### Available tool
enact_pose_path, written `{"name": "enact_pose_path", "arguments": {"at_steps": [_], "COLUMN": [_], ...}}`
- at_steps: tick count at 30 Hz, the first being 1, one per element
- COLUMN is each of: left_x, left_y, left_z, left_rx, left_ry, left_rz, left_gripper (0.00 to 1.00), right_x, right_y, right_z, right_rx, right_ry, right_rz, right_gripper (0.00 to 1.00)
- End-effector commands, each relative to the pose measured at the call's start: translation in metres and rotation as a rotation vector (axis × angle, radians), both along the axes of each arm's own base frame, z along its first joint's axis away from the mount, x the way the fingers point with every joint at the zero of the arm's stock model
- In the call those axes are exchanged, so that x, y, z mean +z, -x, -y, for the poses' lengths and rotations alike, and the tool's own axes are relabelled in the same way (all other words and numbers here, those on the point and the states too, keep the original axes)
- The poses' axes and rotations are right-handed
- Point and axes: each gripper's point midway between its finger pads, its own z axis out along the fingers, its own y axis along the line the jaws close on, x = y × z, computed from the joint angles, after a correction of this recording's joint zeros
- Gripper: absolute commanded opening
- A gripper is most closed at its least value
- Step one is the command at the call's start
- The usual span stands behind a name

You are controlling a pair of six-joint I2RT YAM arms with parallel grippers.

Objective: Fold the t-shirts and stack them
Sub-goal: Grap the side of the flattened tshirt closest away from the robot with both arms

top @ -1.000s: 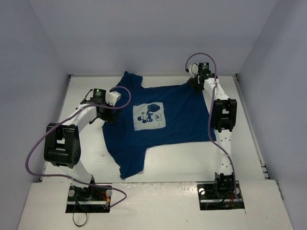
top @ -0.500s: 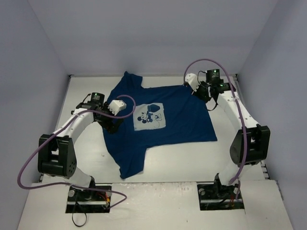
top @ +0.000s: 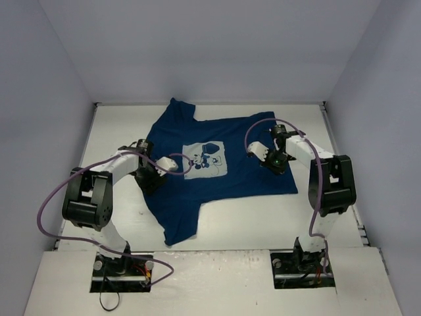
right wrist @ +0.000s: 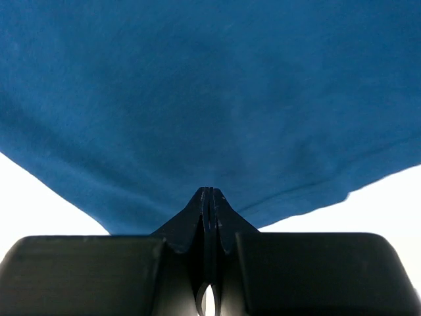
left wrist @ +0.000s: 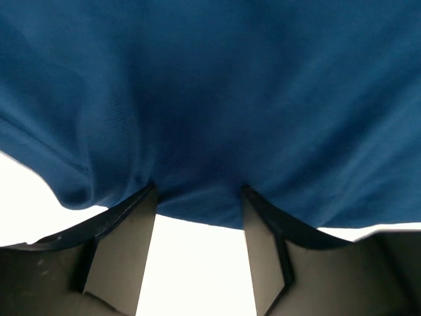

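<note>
In the overhead view you see your left arm (top: 112, 160) and right arm (top: 332, 187) built alike: slim white links between bulky black joint housings (top: 85, 201). Each is bolted to a black base plate (top: 122, 273) at the bottom of the frame, and a purple cable (top: 38, 220) loops beside the links. In the wrist views your left gripper (left wrist: 199, 191) has dark fingers (left wrist: 122, 257) with flat tan inner faces, while your right gripper (right wrist: 207, 192) shows black wedge-shaped fingertips ahead of a boxy matt-black housing (right wrist: 85, 276).

Soft, even overhead light, faint shadows; wrist views show the t-shirt (left wrist: 263, 99) slightly blurred (table (left wrist: 197, 263) blown out white).
</note>
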Motion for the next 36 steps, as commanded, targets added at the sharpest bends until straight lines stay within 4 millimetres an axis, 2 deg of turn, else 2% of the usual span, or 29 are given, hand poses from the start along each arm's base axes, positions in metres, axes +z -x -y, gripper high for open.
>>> {"name": "enact_pose_path", "arguments": {"at_steps": [1,9,11,13,16,18,20,22,24,25,27,29,31,34,36], "left_x": [-0.009,-0.02,-0.017,-0.012,0.007,0.027,0.047,0.079,0.11,0.132,0.179,0.198,0.201,0.176,0.145], "left_y": [-0.013,-0.038,-0.046,-0.049,-0.053,-0.053,-0.05,-0.045,-0.036,-0.03,-0.006,0.015,0.033,0.069,0.096], "left_z": [-0.029,-0.062,-0.066,-0.062,-0.044,-0.031,-0.021,-0.011,0.0,0.003,0.016,0.015,0.015,0.013,0.013], "left_rx": [0.018,0.131,0.151,0.145,0.136,0.128,0.116,0.107,0.098,0.091,0.05,0.075,0.047,-0.189,-0.294], "left_ry": [-0.094,-0.117,-0.098,-0.07,0.006,0.07,0.123,0.177,0.253,0.277,0.367,0.388,0.383,0.286,0.268], "left_rz": [0.005,-0.012,0.0,0.017,0.067,0.112,0.16,0.235,0.308,0.367,0.496,0.574,0.598,0.551,0.424], "left_gripper": [0.49,0.48,0.48,0.5,0.61,0.73,0.85,0.94,0.96,0.96,0.96,0.96,0.96,0.93,0.92], "right_x": [-0.008,-0.023,-0.022,-0.02,-0.012,-0.001,0.016,0.035,0.072,0.086,0.127,0.155,0.172,0.151,0.12], "right_y": [0.02,0.072,0.082,0.085,0.084,0.078,0.07,0.06,0.039,0.035,0.018,0.017,0.026,0.05,0.07], "right_z": [0.008,0.0,-0.006,-0.008,-0.016,-0.025,-0.033,-0.041,-0.049,-0.051,-0.056,-0.057,-0.05,-0.044,-0.033], "right_rx": [0.021,0.048,0.05,0.046,0.032,0.027,0.021,0.007,-0.018,-0.02,-0.017,0.005,0.022,0.123,0.22], "right_ry": [0.056,0.081,0.07,0.061,0.036,0.01,-0.021,-0.058,-0.104,-0.122,-0.176,-0.247,-0.301,-0.288,-0.231], "right_rz": [-0.054,-0.16,-0.174,-0.174,-0.165,-0.139,-0.088,-0.042,0.068,0.102,0.218,0.293,0.343,0.326,0.29], "right_gripper": [0.0,0.0,0.0,0.0,0.0,0.01,0.04,0.12,0.22,0.29,0.36,0.38,0.4,0.39,0.38]}}
